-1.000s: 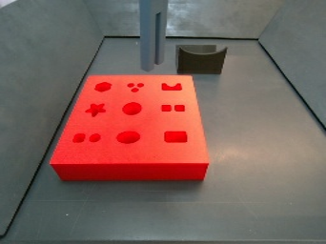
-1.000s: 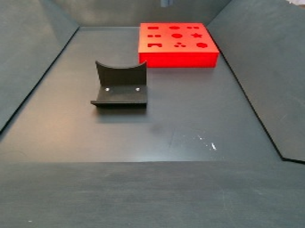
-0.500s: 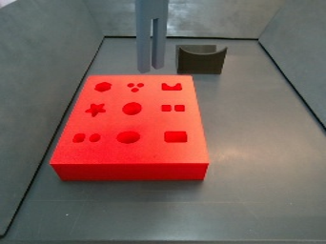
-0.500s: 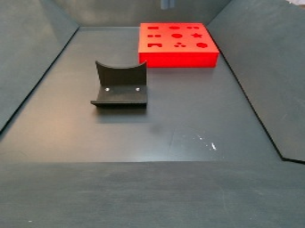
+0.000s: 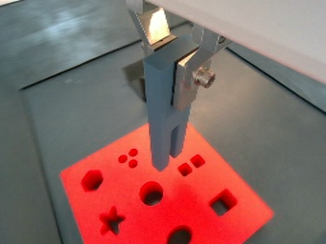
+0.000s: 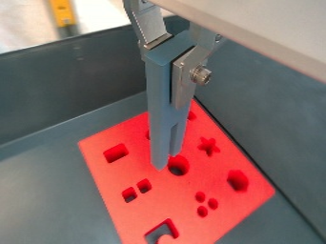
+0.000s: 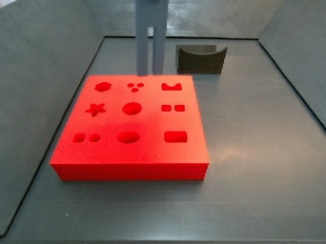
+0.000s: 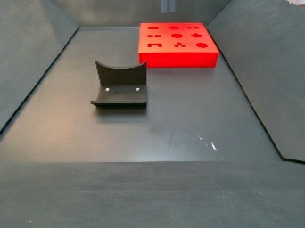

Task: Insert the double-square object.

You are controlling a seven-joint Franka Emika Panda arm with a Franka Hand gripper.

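My gripper (image 5: 170, 62) is shut on a long blue-grey double-square object (image 5: 163, 114) and holds it upright; both show in both wrist views (image 6: 170, 59), (image 6: 162, 124). The silver fingers (image 6: 182, 81) clamp its upper end. In a side view the object (image 7: 149, 43) hangs over the far edge of the red block (image 7: 133, 157), its lower end a little above the surface; the gripper is above that frame. The block has several shaped holes. The double-square hole (image 7: 174, 110) (image 5: 192, 167) (image 6: 133, 191) lies nearer and to the right of the object's tip.
The dark fixture (image 7: 201, 59) stands behind the red block, apart from it; it also shows in a side view (image 8: 119, 86), with the block (image 8: 179, 58) beyond it. Grey sloping walls (image 7: 293, 86) enclose the floor.
The held object has sunk a little toward the block and shifted slightly left in the side view. Block and fixture have not moved.
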